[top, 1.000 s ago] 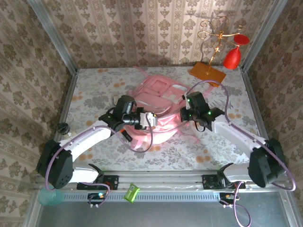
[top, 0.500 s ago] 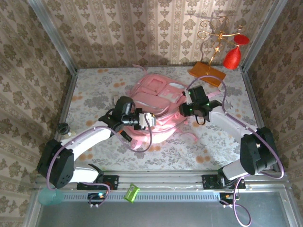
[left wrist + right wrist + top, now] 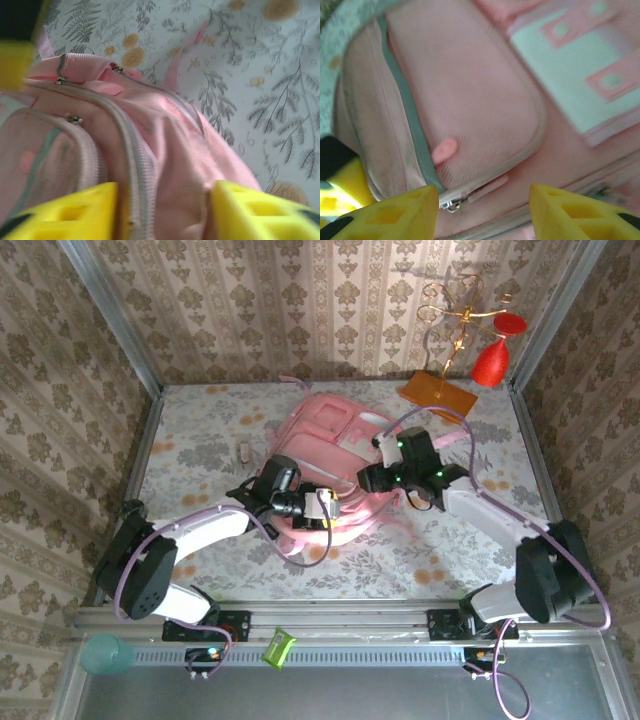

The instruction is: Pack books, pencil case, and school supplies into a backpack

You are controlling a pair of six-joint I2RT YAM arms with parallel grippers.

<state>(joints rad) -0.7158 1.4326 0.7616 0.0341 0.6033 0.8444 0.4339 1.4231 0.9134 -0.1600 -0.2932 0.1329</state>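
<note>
Left wrist view: your left gripper (image 3: 165, 212) has its jaws spread, the yellow fingers (image 3: 70, 215) at either side of the lower frame and not clamped on anything. Close beyond them lies the large soft pink fabric backpack (image 3: 150, 150), a closed zip line (image 3: 131, 165) running up through the gap. A small metal zip pull (image 3: 75, 119) sits further left. Past the bag you see the pale floral tablecloth (image 3: 280, 75).

Right wrist view: your right gripper (image 3: 485, 210) is likewise open, yellow fingers (image 3: 395, 215) well apart. Just between them is a metal zip pull (image 3: 452, 204) at the end of a grey-edged front pocket (image 3: 470, 100). A pale mint patch with pink buckle straps (image 3: 570, 65) sits further out.

Top external view: left gripper (image 3: 325, 508) and right gripper (image 3: 368, 478) both hang over the near half of the backpack (image 3: 330, 435), which lies mid-table, nearer the back wall. A flat orange stand base (image 3: 438, 393) lies at the far right corner. A small pale item (image 3: 243, 450) rests left of the bag; you cannot tell what it is.
</note>
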